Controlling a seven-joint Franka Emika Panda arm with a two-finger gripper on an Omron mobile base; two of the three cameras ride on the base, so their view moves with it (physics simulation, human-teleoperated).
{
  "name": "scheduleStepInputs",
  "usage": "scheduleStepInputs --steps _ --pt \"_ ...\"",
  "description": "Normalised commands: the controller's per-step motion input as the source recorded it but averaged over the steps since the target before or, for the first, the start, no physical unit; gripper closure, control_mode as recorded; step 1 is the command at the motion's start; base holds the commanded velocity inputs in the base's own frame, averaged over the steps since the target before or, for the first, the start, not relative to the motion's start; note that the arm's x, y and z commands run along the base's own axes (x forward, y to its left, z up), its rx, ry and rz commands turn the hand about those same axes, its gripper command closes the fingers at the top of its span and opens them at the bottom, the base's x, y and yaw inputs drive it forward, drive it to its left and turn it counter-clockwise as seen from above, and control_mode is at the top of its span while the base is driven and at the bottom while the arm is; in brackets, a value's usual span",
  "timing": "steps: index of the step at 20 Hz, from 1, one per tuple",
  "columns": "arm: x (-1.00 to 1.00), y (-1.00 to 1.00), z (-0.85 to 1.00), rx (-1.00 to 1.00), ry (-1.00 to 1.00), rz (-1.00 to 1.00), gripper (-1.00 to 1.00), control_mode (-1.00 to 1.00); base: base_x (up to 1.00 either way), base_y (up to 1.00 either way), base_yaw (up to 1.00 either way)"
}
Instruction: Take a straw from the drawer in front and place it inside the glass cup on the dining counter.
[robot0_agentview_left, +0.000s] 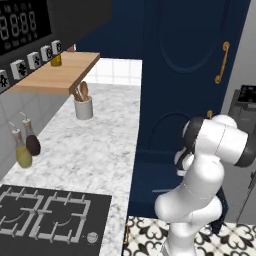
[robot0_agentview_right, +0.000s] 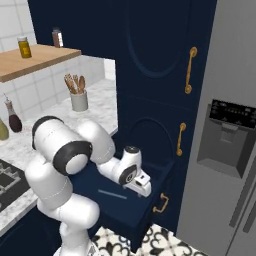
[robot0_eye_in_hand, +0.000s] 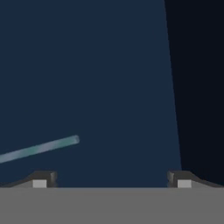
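Drawer (robot0_agentview_right: 150, 197) stands pulled out at lower centre of the right base view, gold handle on its front; the opening step looks done. Straw (robot0_agentview_right: 112, 194) lies flat on the drawer floor, a thin pale line just left of the hand; in the hand view it shows as a pale teal rod at lower left, running off the left edge, its free end left of centre. Gripper (robot0_eye_in_hand: 112, 181) hangs over the dark blue drawer floor, jaws spread wide and empty, nothing between the tips. The straw sits off to the left of the jaws' gap, not between them, so the jaws are not yet lined up on it. In the right base view the hand (robot0_agentview_right: 139, 183) sits low inside the drawer, the white arm folded down to it from the left. Judgement: early stage — drawer open and reach under way; grasp, lift, carry and drop into the glass cup all remain. The desk (robot0_agentview_left: 90, 145) at left carries a utensil crock (robot0_agentview_left: 83, 107) and two bottles (robot0_agentview_left: 26, 145), beside the hob; no glass cup among them. Next move likely needs a shift toward the straw before closing.
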Motion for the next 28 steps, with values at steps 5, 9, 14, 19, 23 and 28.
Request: scheduleStepInputs --steps 5,9,14,19,23,28 --pt "-0.27 -0.77 0.09 0.0 -0.03 -0.01 -1.0 -1.0 0.0 0.0 0.0" --pt "-0.22 0.24 0.33 0.0 -0.01 0.0 -1.0 -1.0 0.0 0.0 0.0" --pt "-0.03 0.69 0.28 -0.06 -0.05 0.16 -1.0 -1.0 0.0 0.0 0.0" --pt "0.01 0.37 -0.01 -0.07 -0.01 0.42 -1.0 -1.0 0.0 0.0 0.0" --pt "0.01 0.06 -0.03 -0.01 0.0 0.46 -1.0 -1.0 0.0 0.0 0.0" --pt "0.0 0.03 0.0 -0.03 0.0 0.32 -1.0 -1.0 0.0 0.0 0.0"
